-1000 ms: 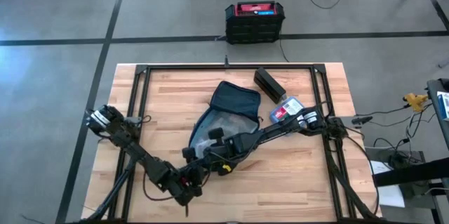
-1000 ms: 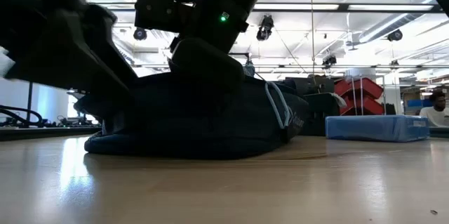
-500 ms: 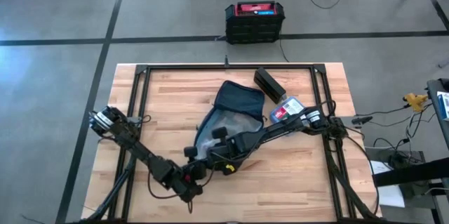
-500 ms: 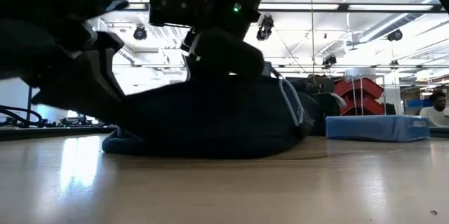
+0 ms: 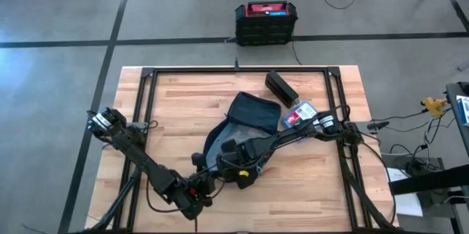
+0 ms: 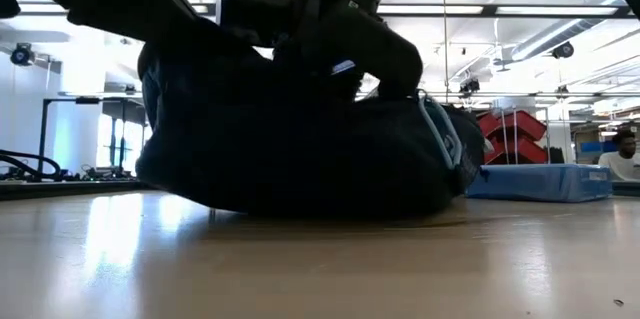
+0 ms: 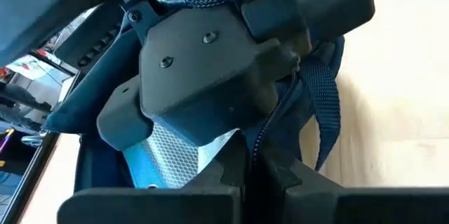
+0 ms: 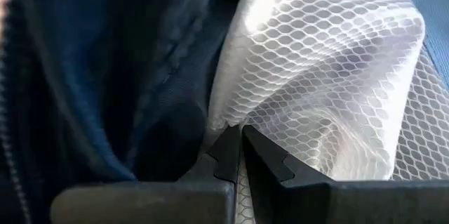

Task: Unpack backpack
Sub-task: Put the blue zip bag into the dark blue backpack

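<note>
The dark navy backpack lies open at mid-table, its light mesh lining showing toward the near side. In the low view the backpack stands raised at its near end, its underside on the table. My left gripper is shut at the bag's near opening edge. My right gripper reaches into the opening from the right and is shut on the lining. My left gripper pinches the backpack's zipper edge between its two shut fingers, coming from the table's near-left side. That edge is held up off the table. My right gripper pinches a fold of the white mesh lining inside the backpack; the mesh bunches up around the fingertips.
A black box lies at the far right of the table. A blue box with a red label lies next to the backpack's right side, also seen low. A black crate with a red top stands on the floor beyond.
The backpack's near end has been raised: in the low view it stands much taller than before while its underside stays on the table. The whole bag has shifted a little toward the right. My right gripper has gone deeper into the opening, toward the near edge.
</note>
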Controlling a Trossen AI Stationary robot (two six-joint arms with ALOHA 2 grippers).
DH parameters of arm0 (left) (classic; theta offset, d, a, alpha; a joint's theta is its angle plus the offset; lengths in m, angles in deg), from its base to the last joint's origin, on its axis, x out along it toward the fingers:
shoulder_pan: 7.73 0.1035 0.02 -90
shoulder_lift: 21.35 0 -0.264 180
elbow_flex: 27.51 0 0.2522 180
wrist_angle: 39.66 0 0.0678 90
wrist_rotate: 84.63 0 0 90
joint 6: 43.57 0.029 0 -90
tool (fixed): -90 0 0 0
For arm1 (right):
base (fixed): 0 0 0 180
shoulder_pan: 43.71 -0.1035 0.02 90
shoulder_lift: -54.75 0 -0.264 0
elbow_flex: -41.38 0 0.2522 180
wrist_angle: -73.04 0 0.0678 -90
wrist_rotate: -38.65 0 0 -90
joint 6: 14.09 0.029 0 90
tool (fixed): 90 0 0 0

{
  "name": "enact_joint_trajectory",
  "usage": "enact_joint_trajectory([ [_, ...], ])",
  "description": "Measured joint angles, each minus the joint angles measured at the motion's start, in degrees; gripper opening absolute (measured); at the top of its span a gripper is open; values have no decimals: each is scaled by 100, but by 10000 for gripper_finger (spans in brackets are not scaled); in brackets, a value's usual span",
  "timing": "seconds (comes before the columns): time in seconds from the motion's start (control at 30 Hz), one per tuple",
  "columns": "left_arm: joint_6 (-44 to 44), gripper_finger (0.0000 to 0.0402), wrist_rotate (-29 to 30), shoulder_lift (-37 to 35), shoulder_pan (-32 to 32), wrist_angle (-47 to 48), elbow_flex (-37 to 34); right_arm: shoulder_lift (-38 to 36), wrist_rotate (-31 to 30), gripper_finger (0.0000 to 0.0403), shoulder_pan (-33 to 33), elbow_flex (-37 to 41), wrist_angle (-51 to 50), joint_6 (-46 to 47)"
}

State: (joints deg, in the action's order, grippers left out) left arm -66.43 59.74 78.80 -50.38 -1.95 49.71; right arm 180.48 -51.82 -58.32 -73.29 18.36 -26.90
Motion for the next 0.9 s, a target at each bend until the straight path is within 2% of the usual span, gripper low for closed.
enact_joint_trajectory([
  [0.3, -732, 0, -55, 80, -78, -133, -321, -697, -278, 0, -112, -351, -685, -144],
  [0.53, -815, 0, -95, 67, -236, -47, -345, -1402, -235, 0, -264, -324, -2028, 513],
  [0.67, -816, 0, -115, 32, -363, -88, -338, -1486, -227, 1, -418, -120, -2328, 903],
  [0.83, -814, 0, -110, 32, -448, -88, -338, -1428, -210, 1, -580, 264, -1865, 981],
  [0.9, -804, 0, -112, 32, -455, -78, -338, -1428, -203, 1, -598, 525, -1286, 925],
])
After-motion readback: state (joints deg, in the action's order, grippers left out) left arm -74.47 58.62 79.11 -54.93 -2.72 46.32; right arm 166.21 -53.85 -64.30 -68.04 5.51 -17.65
